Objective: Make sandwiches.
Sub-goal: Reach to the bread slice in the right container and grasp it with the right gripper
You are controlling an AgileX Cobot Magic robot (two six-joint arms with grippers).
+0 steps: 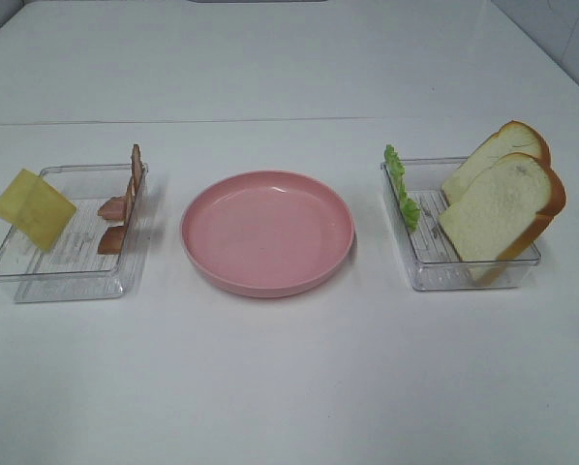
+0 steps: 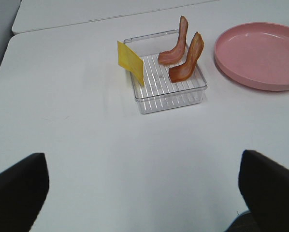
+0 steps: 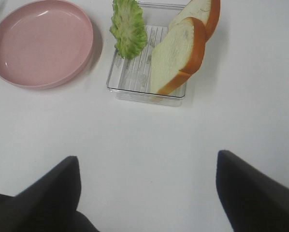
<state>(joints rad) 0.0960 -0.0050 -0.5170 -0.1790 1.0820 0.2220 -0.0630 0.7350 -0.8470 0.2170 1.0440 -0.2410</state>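
I see a round pink plate [image 1: 267, 232] in the middle of a white table [image 1: 289, 387]. Left of it, a clear plastic tray [image 1: 67, 286] holds a yellow cheese square [image 1: 33, 207] and reddish-brown bacon strips [image 1: 125, 199]. On the right, a second clear tray [image 1: 464, 279] holds green lettuce [image 1: 402, 189] and two leaning white bread slices [image 1: 502, 199].

Cropped and covered bits, wrist views.
You're seeing left gripper [image 2: 142, 159] and right gripper [image 3: 147, 159] only as dark fingers running off-frame; the frame edge is clipping the pink plate [image 2: 260, 53], and the front bread slice [image 3: 176, 60] is covering much of the rear bread slice [image 3: 196, 9].
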